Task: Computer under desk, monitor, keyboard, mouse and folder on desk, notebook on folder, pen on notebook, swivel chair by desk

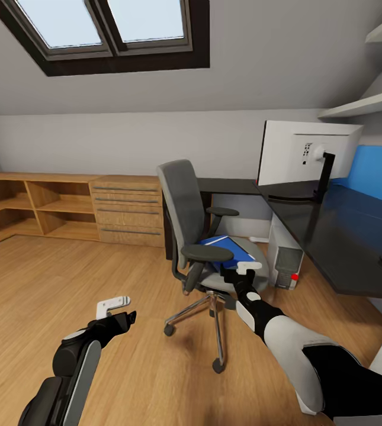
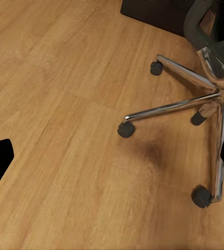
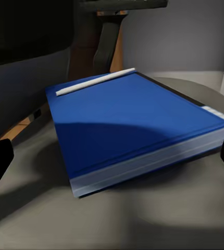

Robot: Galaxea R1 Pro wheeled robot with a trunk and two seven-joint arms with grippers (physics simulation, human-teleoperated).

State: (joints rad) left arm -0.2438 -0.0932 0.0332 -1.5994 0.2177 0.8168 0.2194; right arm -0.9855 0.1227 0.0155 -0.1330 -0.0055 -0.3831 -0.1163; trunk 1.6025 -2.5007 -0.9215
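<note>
Over the swivel chair (image 1: 198,236) seat, right end effector (image 1: 242,273) faces folder (image 3: 127,122).

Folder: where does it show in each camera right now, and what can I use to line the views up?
Head view: the blue folder lies flat on the seat of the swivel chair, just beyond the right gripper.
Left wrist view: the folder is not in this picture; the chair's metal base is.
Right wrist view: the folder sits close ahead on the grey seat.
Shared landmark: the swivel chair.
</note>
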